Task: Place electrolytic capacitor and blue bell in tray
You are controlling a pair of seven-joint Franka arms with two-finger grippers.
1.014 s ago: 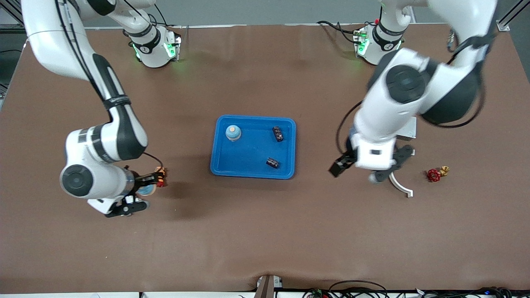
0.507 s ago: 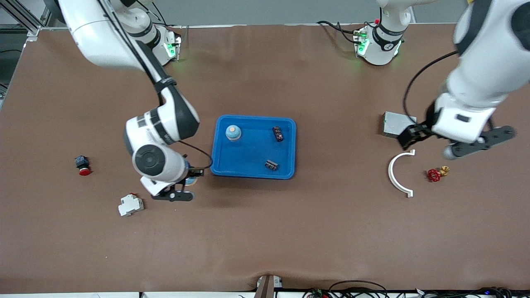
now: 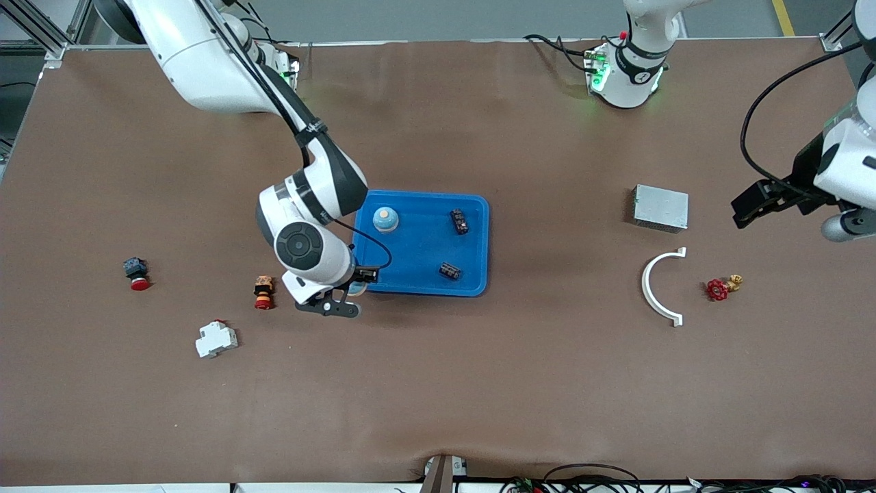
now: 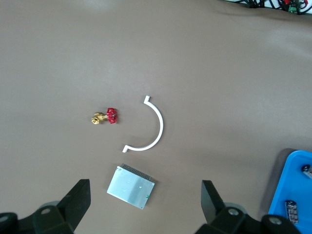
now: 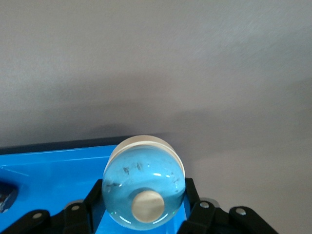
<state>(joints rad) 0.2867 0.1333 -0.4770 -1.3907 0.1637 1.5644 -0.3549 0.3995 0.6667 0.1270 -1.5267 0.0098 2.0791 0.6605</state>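
The blue tray (image 3: 417,291) lies mid-table. In it stand a blue bell (image 3: 385,220) and two dark electrolytic capacitors (image 3: 459,221) (image 3: 449,271). My right gripper (image 3: 350,293) hangs over the tray's corner toward the right arm's end, shut on a second blue bell (image 5: 145,187). The right wrist view shows that bell's pale knob between the black fingers (image 5: 192,201), with the tray's rim (image 5: 48,155) under it. My left gripper (image 3: 797,216) is up over the table's left-arm end, open and holding nothing. Its fingers (image 4: 78,200) frame a grey metal box (image 4: 131,186).
Toward the right arm's end lie a red push button (image 3: 135,272), an orange-and-red button (image 3: 263,291) and a white breaker (image 3: 216,338). Toward the left arm's end lie the grey box (image 3: 660,207), a white curved piece (image 3: 660,287) and a red-handled brass valve (image 3: 718,289).
My right arm carried the blue bell from its end of the table to the tray's corner. My left arm swung away toward its table end, uncovering the grey box.
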